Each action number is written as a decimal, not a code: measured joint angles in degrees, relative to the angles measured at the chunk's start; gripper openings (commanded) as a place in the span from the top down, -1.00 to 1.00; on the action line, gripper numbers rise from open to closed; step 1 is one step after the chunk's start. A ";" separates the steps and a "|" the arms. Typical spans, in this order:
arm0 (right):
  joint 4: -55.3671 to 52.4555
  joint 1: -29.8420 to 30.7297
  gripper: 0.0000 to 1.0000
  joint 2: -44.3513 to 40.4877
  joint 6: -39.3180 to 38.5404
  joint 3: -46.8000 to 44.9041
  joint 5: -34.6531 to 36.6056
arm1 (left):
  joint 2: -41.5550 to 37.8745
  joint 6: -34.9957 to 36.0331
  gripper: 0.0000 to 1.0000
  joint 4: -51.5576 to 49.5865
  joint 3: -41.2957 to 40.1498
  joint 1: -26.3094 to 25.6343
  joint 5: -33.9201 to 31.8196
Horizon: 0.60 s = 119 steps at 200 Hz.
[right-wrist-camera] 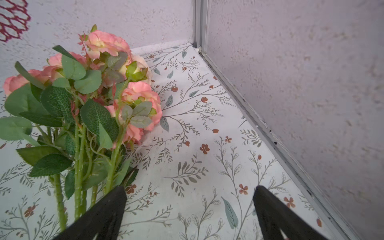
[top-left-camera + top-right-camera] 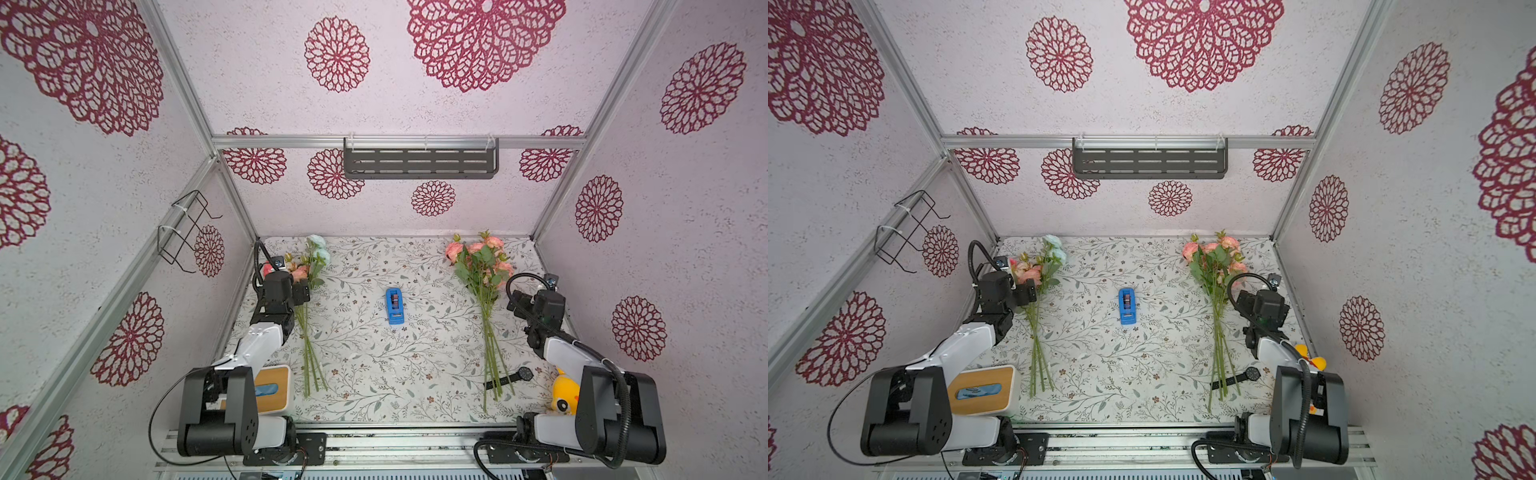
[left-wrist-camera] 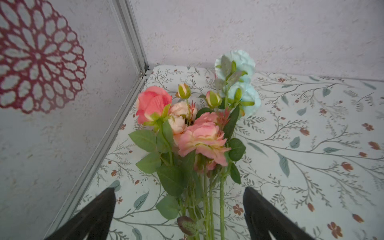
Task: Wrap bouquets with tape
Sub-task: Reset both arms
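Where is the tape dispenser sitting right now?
In both top views the blue tape dispenser lies in the middle, between the bouquet with the pale blue bloom and the pink bouquet, touching neither.

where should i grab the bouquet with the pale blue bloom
Take the bunched stems just below the leaves, from above, jaws across them. The bouquet lies flat and its stems fan apart toward the cut ends, where a grip would likely miss some.

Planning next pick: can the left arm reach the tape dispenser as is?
Probably yes: left pincer is open over one bouquet, and only bare mat lies between it and the tape dispenser.
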 measured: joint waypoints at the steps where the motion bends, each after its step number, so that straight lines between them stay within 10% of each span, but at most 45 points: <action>1: 0.35 -0.04 -0.96 0.04 -0.15 -0.37 -0.04 | 0.17 0.07 -0.96 0.15 -0.07 0.02 -0.04; 119: 29.51 4.35 -0.97 9.97 -3.76 -12.20 -7.06 | 5.90 -1.62 -0.95 31.56 -16.98 8.15 10.36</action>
